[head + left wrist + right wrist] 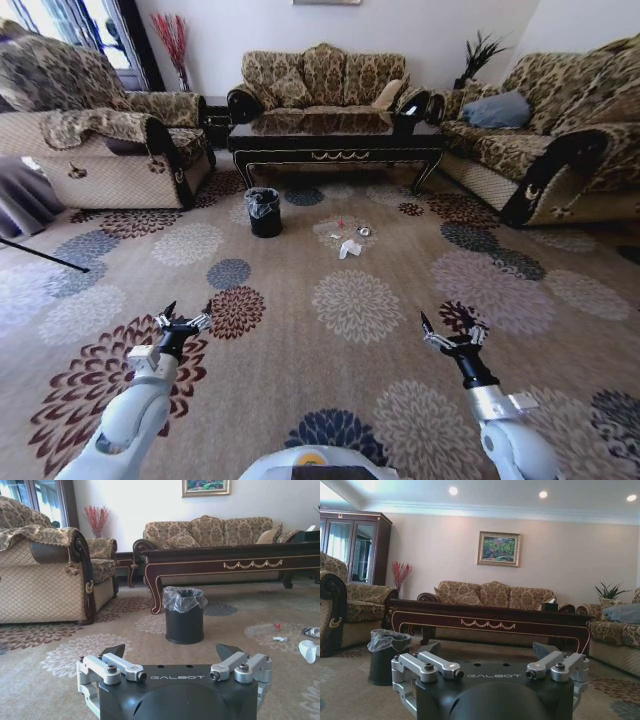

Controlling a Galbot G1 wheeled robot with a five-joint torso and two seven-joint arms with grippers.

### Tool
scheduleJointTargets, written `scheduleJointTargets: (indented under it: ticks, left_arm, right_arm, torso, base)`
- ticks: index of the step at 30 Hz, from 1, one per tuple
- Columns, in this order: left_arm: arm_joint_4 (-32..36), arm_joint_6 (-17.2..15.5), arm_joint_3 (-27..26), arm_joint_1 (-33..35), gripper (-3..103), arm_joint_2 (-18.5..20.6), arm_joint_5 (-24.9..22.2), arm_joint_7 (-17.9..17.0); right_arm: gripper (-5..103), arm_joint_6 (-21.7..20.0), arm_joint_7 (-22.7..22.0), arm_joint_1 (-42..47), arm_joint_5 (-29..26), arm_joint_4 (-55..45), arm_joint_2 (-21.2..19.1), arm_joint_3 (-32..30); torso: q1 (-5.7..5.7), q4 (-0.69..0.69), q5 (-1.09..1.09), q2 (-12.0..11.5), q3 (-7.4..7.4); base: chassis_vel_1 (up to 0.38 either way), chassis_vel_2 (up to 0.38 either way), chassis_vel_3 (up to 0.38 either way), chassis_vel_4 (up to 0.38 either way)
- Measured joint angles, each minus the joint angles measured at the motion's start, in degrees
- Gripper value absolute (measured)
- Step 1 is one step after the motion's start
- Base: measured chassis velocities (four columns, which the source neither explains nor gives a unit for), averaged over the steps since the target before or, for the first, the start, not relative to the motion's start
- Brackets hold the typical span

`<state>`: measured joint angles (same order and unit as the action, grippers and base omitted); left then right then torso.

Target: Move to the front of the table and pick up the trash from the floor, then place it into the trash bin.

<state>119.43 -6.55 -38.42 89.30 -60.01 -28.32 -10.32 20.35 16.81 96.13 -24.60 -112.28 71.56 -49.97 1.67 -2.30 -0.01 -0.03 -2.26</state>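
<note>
The long dark table [335, 138] stands ahead before the sofa [325, 80]. Just beside its left front leg sits the black trash bin [264, 212] on the carpet [300, 300]. Right of the bin lies the trash [349, 247] — white paper, small bits. Low and near, the left pincer [182, 320] and right pincer [450, 333] both gape wide — holding nothing.

I see a patterned carpet [330, 350] covering the floor. On it stands the black trash bin [264, 212] near the table's [335, 138] left leg, and just to its right lies the trash [349, 240]: white paper, small scraps.
</note>
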Motion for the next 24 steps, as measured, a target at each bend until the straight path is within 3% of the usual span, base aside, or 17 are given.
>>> scheduleJointTargets:
  ticks: [24]
  left_arm:
    - [-1.37,0.00,0.84,-0.78,100,-0.34,0.56,-0.18]
  right_arm:
    - [100,-0.23,-1.25,-0.54,0.27,0.71,-0.44,0.10]
  torso:
    - [-0.02,0.02,0.01,0.00,-0.07]
  base:
    - [-0.092,0.083,0.084,-0.084]
